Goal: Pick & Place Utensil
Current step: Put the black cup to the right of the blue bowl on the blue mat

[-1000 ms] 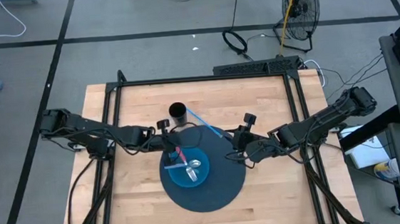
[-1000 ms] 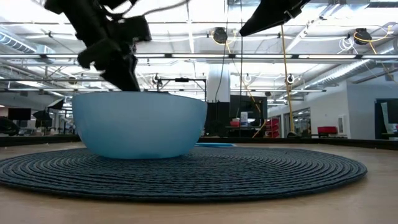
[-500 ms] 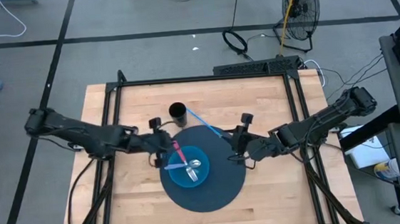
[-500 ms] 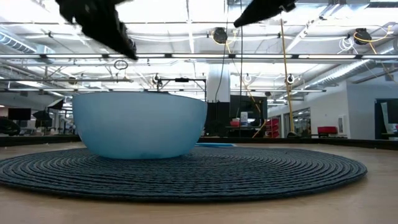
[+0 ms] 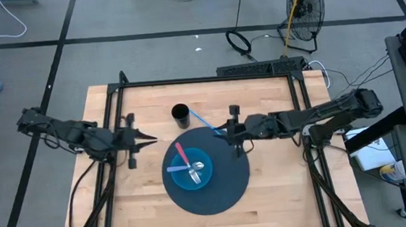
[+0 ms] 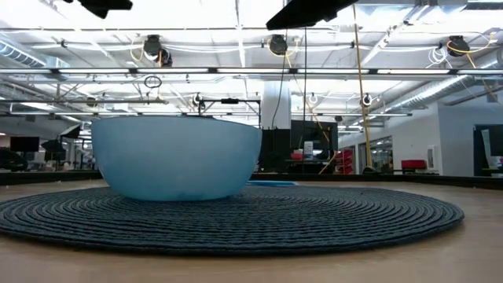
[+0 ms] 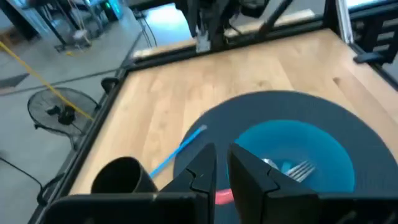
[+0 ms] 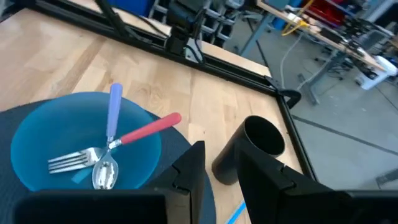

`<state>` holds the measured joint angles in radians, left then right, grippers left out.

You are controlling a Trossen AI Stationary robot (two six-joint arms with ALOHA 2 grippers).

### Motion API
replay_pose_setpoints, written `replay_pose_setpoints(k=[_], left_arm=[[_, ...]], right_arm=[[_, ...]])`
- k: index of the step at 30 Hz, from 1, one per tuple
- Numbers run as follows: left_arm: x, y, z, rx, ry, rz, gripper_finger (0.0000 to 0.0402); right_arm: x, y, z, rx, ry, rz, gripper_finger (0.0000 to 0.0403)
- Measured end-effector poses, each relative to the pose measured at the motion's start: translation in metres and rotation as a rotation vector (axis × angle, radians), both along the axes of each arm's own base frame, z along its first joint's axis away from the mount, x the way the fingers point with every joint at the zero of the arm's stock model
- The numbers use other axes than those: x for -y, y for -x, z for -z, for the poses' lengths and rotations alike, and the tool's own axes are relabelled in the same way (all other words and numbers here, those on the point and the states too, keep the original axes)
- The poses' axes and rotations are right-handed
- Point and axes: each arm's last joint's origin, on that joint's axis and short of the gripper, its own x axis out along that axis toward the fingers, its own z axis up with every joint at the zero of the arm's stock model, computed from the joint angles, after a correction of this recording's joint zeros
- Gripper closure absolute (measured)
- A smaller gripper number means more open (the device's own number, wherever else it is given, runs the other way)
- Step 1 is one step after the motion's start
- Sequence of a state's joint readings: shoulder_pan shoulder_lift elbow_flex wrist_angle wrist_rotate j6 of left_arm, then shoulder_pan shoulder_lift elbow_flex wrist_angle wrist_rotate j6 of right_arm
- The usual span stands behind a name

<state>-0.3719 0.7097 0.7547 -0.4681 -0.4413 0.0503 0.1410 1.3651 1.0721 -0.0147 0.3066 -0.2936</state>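
- Blue bowl (image 5: 191, 170) on the dark mat (image 5: 230, 184) already holds a red-handled fork and a spoon.
- One blue utensil (image 5: 205, 122) remains on the table beside the black cup (image 5: 181, 116).
- Right gripper (image 5: 228, 131), part-open and seemingly empty, hovers near it.
- Left gripper (image 5: 147, 139) waits off the mat, narrow and empty.

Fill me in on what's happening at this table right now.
Neither arm holds anything. The left gripper hovers beside the round mat, empty, fingers nearly closed. The right gripper hangs over the mat's far edge, near the light blue utensil lying between the black cup and the mat. The blue bowl on the mat already holds a red-handled fork and a spoon.
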Motion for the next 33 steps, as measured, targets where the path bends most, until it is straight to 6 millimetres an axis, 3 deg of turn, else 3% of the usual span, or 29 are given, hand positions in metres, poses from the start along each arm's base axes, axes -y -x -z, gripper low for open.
replay_pose_setpoints(k=[9,21,25,29,33], left_arm=[[-0.009,0.025,0.019,0.129,0.01,-0.038,0.0355],[-0.009,0.023,0.052,0.218,0.027,-0.06,0.0355],[-0.009,0.021,0.056,0.243,0.018,-0.061,0.0355],[-0.009,0.021,0.055,0.247,0.016,-0.079,0.0355],[-0.01,0.021,0.055,0.248,0.014,-0.087,0.0355]], right_arm=[[0.046,-0.005,-0.005,0.053,-0.034,-0.078,0.0316],[0.103,-0.003,-0.016,0.21,-0.109,-0.256,0.0316],[0.114,-0.004,-0.012,0.202,-0.123,-0.264,0.0316],[0.12,-0.013,0.0,0.159,-0.155,-0.285,0.0316],[0.126,-0.03,-0.002,0.187,-0.146,-0.312,0.0316]])
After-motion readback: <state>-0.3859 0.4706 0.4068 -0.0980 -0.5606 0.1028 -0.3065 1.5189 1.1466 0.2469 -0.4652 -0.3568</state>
